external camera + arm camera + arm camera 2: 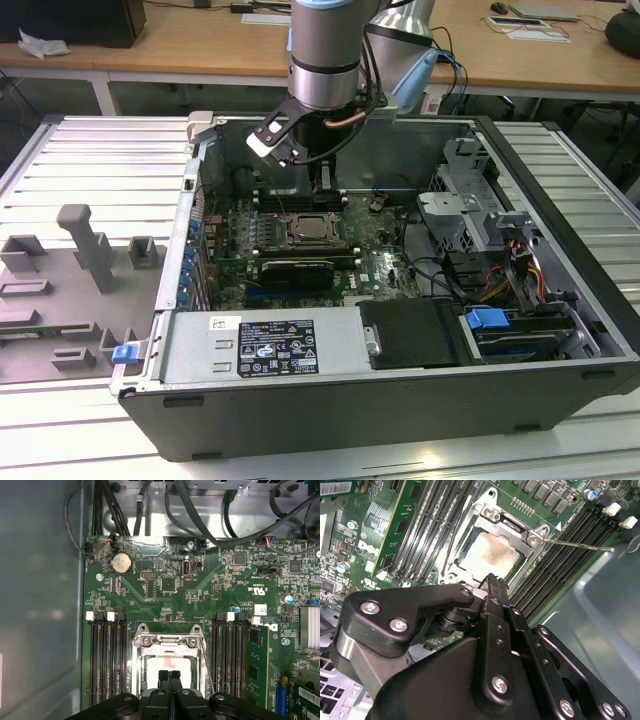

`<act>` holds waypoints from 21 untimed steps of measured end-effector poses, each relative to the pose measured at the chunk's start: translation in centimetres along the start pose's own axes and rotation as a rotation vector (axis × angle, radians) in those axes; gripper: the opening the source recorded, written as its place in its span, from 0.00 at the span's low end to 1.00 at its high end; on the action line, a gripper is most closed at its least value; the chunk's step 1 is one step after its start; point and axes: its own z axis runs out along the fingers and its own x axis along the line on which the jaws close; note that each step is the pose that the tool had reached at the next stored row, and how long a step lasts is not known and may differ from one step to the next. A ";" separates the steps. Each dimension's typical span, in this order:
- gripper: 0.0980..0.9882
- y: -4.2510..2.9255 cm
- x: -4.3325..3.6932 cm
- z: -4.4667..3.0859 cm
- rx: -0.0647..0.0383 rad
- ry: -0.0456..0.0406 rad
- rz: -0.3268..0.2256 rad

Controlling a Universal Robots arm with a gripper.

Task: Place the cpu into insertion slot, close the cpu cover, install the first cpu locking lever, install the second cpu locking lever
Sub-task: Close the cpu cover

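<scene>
One chip [492, 555] is what I'm lined up on: it sits in its socket [451, 575], framed by the cover [167, 641] lying flat, straight below my claw [169, 675], fingers pressed together on nothing, with a thin lever [577, 545] sticking out sideways beside the socket.

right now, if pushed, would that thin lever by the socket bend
The locking lever is a thin bare metal rod, so probably springy and slippery. It seems anchored at the socket end, so it likely swings rather than slides.
</scene>
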 end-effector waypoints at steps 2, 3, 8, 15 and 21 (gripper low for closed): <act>0.01 -0.12 0.00 0.08 0.000 0.0000 0.000; 0.01 -0.16 0.00 0.10 0.000 0.0000 0.000; 0.01 -0.51 0.00 0.19 0.000 0.0000 0.000; 0.01 -1.30 0.01 0.21 0.000 0.0000 0.000; 0.01 -1.96 0.01 0.55 0.000 0.0000 0.000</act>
